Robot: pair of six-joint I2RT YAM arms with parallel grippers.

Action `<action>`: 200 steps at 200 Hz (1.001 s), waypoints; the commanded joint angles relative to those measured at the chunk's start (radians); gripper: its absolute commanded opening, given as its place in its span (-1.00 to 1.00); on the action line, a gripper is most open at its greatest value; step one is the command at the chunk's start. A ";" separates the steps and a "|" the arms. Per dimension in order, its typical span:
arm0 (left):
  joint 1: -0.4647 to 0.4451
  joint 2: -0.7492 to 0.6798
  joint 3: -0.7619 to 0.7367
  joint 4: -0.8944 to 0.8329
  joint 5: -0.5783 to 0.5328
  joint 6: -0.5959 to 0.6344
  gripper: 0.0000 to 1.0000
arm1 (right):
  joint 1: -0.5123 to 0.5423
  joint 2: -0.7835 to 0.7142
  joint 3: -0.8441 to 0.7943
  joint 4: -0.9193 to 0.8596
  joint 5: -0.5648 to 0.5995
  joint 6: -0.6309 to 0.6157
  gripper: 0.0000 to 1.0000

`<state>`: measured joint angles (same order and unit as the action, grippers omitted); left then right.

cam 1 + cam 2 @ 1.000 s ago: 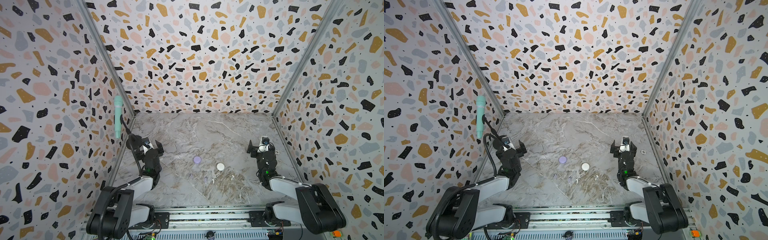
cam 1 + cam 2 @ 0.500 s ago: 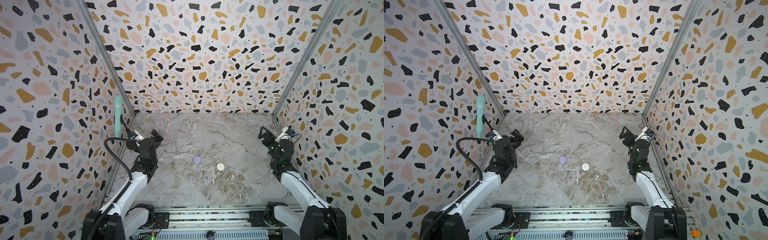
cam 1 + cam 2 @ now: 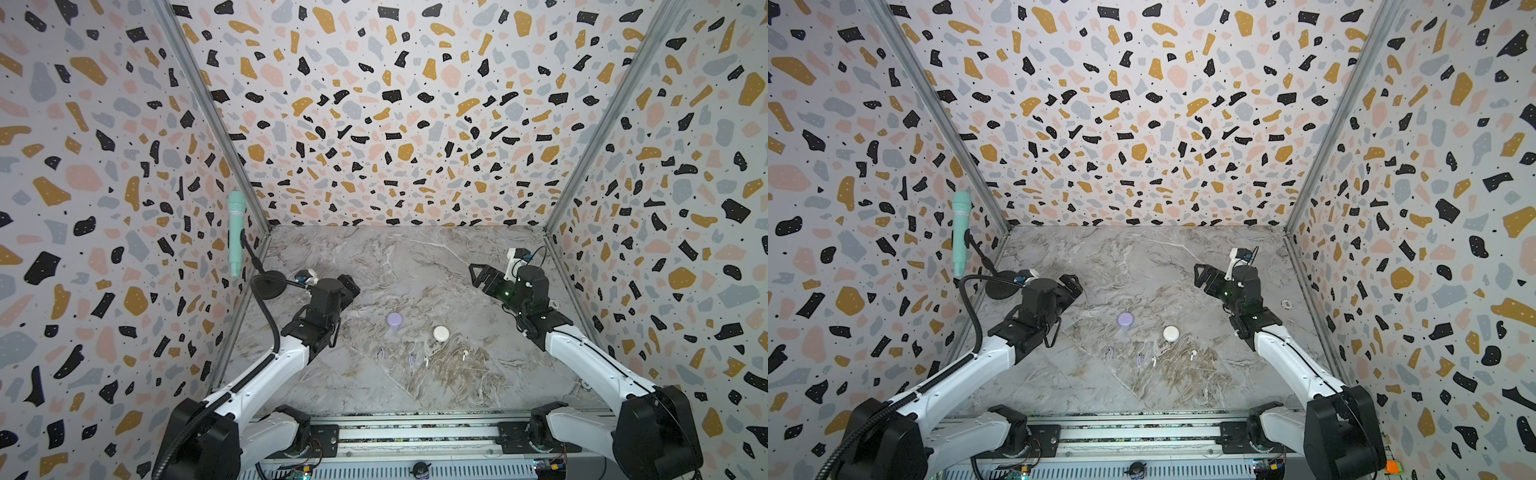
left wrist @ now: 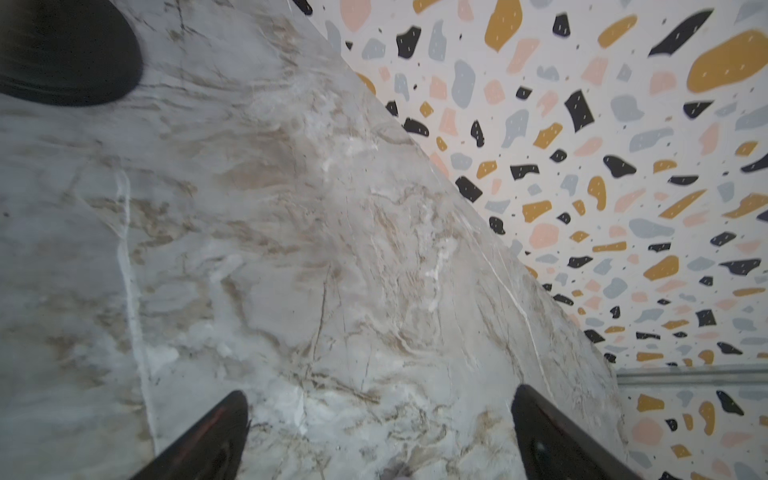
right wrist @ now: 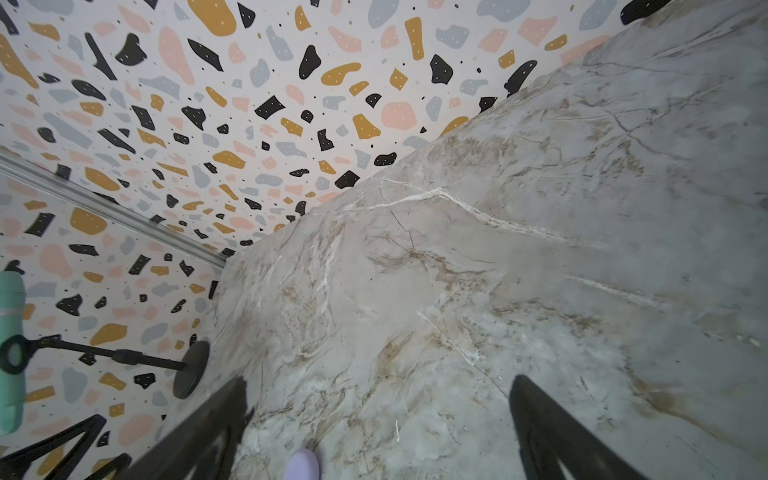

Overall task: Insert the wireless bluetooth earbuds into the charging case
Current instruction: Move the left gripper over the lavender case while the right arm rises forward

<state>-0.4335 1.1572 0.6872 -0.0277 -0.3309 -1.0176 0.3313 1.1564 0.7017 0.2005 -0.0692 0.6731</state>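
Earbuds (image 3: pixel 426 360), all four, loose on table (image 3: pixel 415 266) centre, just near of lavender case (image 3: pixel 394 319) and white case (image 3: pixel 441 333), none inserted; left gripper (image 3: pixel 352 287), right gripper (image 3: pixel 478 277) wide, empty, well apart.

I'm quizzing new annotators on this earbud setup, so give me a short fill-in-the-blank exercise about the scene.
1. The earbuds lying loose on the table number ____.
2. In both top views the white case sits to the ____ of the lavender case.
3. The left gripper and the right gripper both stand ____, holding nothing.
Missing words: four; right; open.
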 commanded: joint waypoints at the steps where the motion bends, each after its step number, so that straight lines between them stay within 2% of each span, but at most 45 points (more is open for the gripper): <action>1: -0.069 0.061 0.087 -0.138 -0.045 -0.078 1.00 | 0.077 -0.062 -0.020 -0.096 0.167 -0.103 0.98; 14: -0.108 0.107 0.123 -0.172 -0.045 -0.089 1.00 | 0.105 -0.087 -0.058 -0.088 0.238 -0.107 0.98; 38: -0.159 0.180 0.148 -0.170 0.005 -0.127 1.00 | 0.109 -0.117 -0.099 -0.043 0.211 -0.111 0.98; 65: -0.184 0.247 0.175 -0.188 0.055 -0.150 1.00 | 0.128 -0.153 -0.143 -0.014 0.255 -0.099 0.98; 82: -0.203 0.285 0.200 -0.229 0.043 -0.166 1.00 | 0.130 -0.164 -0.168 0.013 0.242 -0.098 0.98; 115: -0.230 0.351 0.213 -0.194 0.134 -0.190 1.00 | 0.133 -0.149 -0.170 0.013 0.210 -0.093 0.98; 178: -0.267 0.481 0.318 -0.273 0.202 -0.201 1.00 | 0.137 -0.169 -0.175 0.010 0.197 -0.082 0.98; 200: -0.270 0.510 0.356 -0.318 0.192 -0.206 1.00 | 0.137 -0.170 -0.170 0.004 0.183 -0.080 0.98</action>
<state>-0.6971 1.6394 0.9955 -0.2794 -0.1562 -1.2057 0.4633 1.0122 0.5259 0.1947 0.1307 0.5861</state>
